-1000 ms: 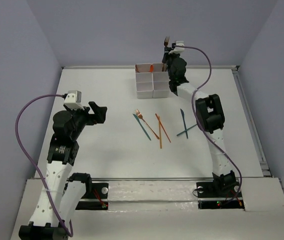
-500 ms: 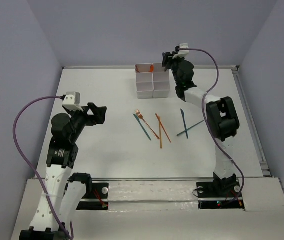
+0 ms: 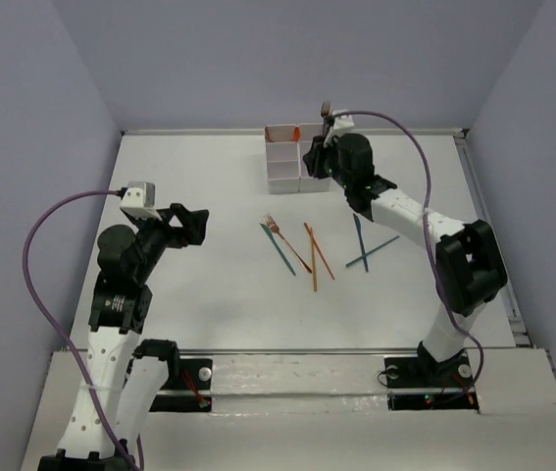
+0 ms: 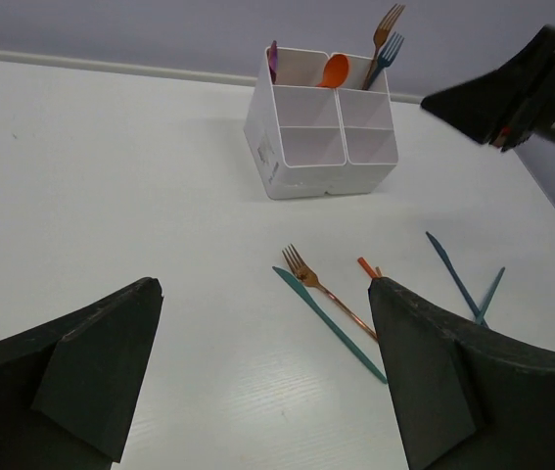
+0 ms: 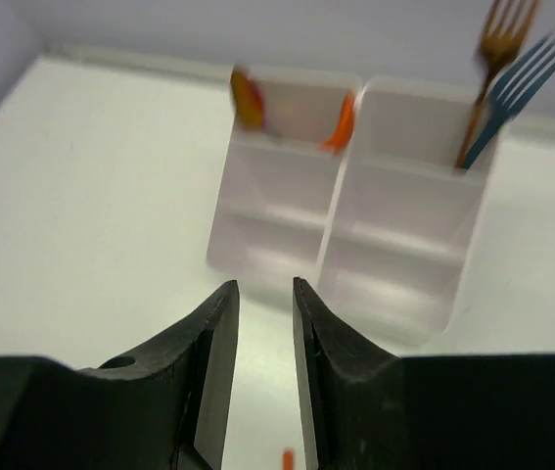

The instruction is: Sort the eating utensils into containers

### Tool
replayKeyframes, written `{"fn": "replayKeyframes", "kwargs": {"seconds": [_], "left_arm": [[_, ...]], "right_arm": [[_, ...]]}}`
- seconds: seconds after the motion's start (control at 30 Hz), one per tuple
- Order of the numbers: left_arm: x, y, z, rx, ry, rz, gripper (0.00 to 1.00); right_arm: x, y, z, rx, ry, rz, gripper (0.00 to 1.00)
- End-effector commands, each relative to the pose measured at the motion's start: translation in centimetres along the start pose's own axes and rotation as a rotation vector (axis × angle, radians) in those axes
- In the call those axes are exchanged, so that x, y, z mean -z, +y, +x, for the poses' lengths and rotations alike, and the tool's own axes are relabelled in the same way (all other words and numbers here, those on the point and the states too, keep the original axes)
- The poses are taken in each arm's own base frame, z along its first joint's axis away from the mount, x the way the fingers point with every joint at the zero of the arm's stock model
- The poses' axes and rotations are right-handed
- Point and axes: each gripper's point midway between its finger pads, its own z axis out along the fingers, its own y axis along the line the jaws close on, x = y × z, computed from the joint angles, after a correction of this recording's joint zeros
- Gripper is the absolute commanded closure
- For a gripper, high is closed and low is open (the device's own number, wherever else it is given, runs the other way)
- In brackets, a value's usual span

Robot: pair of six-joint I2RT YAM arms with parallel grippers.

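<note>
White boxes (image 4: 321, 179) stand at the tabletop's (image 3: 189, 177) 12 o'clock edge. A copper fork (image 4: 328, 292) lies centre, tines toward 11 o'clock, a teal knife close beside it. Right tool (image 5: 265, 290) narrowly apart, empty; left tool (image 4: 262, 294) wide apart.

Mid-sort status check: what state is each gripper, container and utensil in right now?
left gripper: wide open, empty
right gripper: narrowly open, empty
containers: upright, only back row filled
orange spoon, purple spoon: standing, back-left box
two forks: standing, back-right box
loose copper fork, three teal knives, orange sticks: lying on table

White-black arms (image 3: 101, 363), purple cables (image 3: 25, 260) (perhaps braided)
</note>
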Motion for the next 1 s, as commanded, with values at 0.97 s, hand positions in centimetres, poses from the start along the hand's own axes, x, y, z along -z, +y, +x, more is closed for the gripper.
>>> {"fn": "replayKeyframes", "kwargs": {"seconds": [0.97], "left_arm": [[0.7,-1.6,-2.3,-0.025,-0.07,0.057,0.01]], "right_arm": [[4.5,7.0,25.4,0.213,0.806,-0.013,0.57]]}}
